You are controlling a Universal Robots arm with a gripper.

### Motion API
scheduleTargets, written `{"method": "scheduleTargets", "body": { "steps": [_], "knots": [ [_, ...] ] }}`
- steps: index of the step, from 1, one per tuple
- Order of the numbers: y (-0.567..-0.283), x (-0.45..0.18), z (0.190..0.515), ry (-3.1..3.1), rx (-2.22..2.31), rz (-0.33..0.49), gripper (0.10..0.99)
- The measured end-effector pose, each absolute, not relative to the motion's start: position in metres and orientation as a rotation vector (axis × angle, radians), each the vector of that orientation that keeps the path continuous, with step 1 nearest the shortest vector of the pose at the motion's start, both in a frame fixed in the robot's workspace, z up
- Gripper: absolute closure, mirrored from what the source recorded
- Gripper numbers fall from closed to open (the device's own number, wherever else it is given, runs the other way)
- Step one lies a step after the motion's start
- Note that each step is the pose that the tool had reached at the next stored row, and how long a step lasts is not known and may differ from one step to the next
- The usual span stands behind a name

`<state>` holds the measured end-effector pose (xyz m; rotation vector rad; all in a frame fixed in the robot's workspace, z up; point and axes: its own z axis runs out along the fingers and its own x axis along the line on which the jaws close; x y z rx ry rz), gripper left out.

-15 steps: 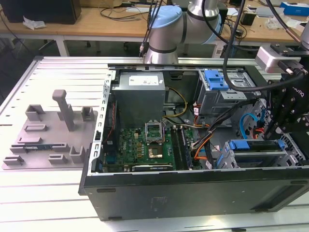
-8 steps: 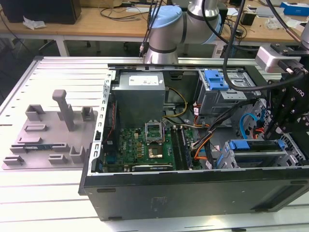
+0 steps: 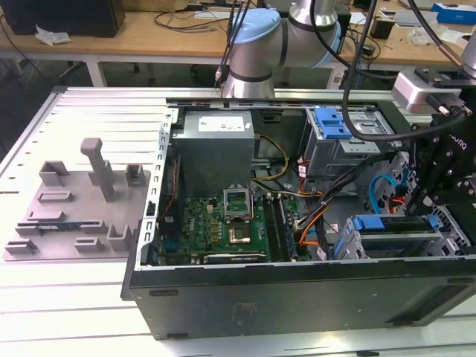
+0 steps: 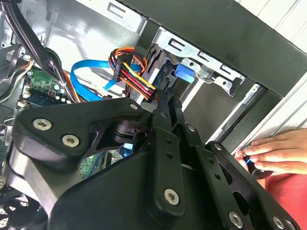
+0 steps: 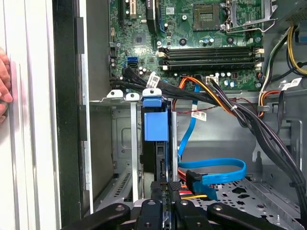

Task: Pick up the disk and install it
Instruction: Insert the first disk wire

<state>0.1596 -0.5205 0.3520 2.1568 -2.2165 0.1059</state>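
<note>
Grey plastic fixture tray (image 3: 74, 201) is lying at the exterior view's left, one of it, several posts standing up. One open computer case (image 3: 297, 290) is filling the middle, with one green motherboard (image 3: 230, 223) lying flat inside.

At the exterior view's lower right, the disk (image 3: 390, 227) is sitting on edge in the drive cage (image 3: 454, 230). Its bright blue carrier is showing as a short tab at each end, with a dark edge between, and the cage walls are hiding the silver body. A second blue bracket (image 3: 331, 123) is sitting farther back, making two blue frames counted.

One black gripper (image 3: 446, 171) is hanging over the cage at the exterior view's right edge, partly cut off. In the first wrist view the gripper (image 5: 166, 199) is showing its fingers drawn together, tips close to the disk (image 5: 156, 124); contact is hard to make out. One blue flat cable (image 5: 211, 167) is looping beside it.

In the second wrist view the gripper (image 4: 168, 110) is blocking most of the disk (image 4: 183, 72). One hand (image 4: 280, 151) is resting beside the case.
</note>
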Motion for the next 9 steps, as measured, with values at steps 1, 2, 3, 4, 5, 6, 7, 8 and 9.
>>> {"method": "scheduleTargets", "body": {
  "steps": [1, 2, 3, 4, 5, 6, 7, 8, 9],
  "knots": [
    [-0.5205, 0.1599, 0.3519, -2.217, 2.157, 0.106, 0.918],
    [-0.5205, 0.16, 0.3519, -2.217, 2.157, 0.106, 0.918],
    [-0.5205, 0.1601, 0.3519, -2.217, 2.156, 0.106, 0.918],
    [-0.5205, 0.1601, 0.3519, -2.216, 2.157, 0.106, 0.918],
    [-0.5205, 0.1602, 0.3519, -2.217, 2.157, 0.106, 0.918],
    [-0.5205, 0.1602, 0.3519, -2.216, 2.157, 0.106, 0.918],
    [-0.5205, 0.1602, 0.3519, -2.217, 2.157, 0.106, 0.918],
    [-0.5201, 0.1602, 0.3519, -2.217, 2.157, 0.106, 0.918],
    [-0.5195, 0.1602, 0.3518, -2.217, 2.157, 0.106, 0.918]
  ]
}}
